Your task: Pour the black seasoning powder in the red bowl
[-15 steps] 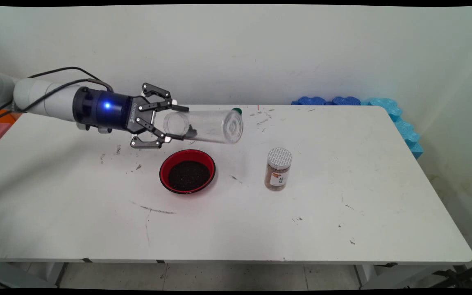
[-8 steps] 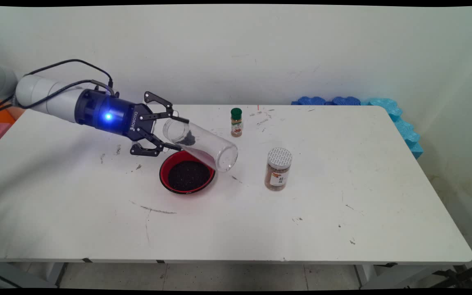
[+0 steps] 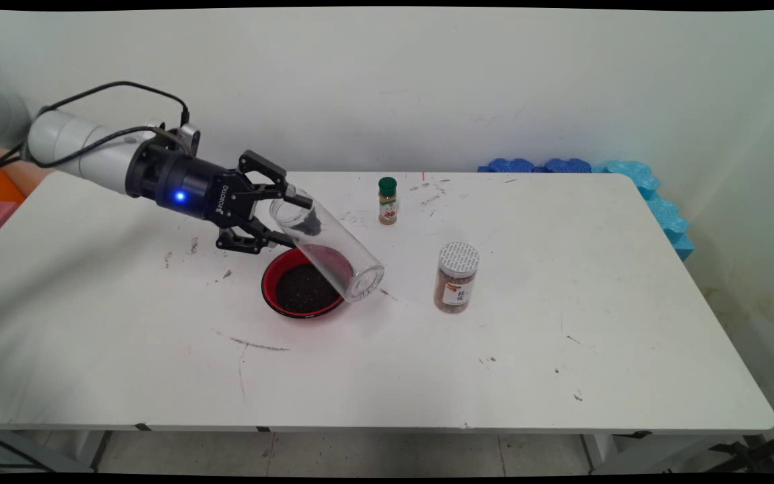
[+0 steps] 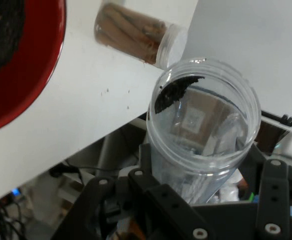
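Gripper (image 3: 289, 220) clamped across a clear jar (image 3: 330, 250), tipped steeply so one end hangs low over the right rim of the red bowl (image 3: 273, 272), the other end up between the fingers. Bowl dark with fine black grains. From the hand view, jar (image 4: 200, 130) nearly emptied (just a dark smear clinging inside its wall), red bowl (image 4: 41, 70) at upper left, a brown-filled spice jar (image 4: 136, 36) beyond. On the white table (image 3: 562, 336): white-lidded spice jar (image 3: 457, 277) standing right of the bowl, a small green-capped bottle (image 3: 387, 200) farther back, well apart from both.
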### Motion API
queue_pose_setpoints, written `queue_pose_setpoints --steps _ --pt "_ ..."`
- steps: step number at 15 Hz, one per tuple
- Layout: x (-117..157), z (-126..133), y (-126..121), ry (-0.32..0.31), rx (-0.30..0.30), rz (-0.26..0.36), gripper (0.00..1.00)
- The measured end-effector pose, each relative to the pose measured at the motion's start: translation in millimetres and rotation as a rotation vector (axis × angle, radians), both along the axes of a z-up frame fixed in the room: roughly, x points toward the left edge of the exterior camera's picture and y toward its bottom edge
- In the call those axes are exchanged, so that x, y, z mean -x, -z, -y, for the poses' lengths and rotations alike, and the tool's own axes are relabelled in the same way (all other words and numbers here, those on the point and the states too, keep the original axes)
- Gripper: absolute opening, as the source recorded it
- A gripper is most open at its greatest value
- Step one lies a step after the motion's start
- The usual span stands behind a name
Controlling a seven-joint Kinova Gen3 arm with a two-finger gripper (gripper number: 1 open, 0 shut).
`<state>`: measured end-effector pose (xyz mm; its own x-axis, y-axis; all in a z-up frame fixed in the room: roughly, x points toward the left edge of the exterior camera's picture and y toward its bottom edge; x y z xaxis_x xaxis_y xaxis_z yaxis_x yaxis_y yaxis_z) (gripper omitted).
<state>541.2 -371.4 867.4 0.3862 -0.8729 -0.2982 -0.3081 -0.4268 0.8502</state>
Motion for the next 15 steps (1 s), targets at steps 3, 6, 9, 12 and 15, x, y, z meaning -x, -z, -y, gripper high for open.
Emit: queue_pose_setpoints --steps 3,6,9,12,15 --pt "3 3 -9 0.052 0.102 0.048 0.00" --pt "5 7 -16 0.100 0.193 0.094 0.00" --pt "7 11 -24 0.152 0.293 0.147 0.00" --pt "8 15 -31 0.213 0.392 0.197 0.00" --pt "11 21 -41 0.264 0.497 0.248 0.00"
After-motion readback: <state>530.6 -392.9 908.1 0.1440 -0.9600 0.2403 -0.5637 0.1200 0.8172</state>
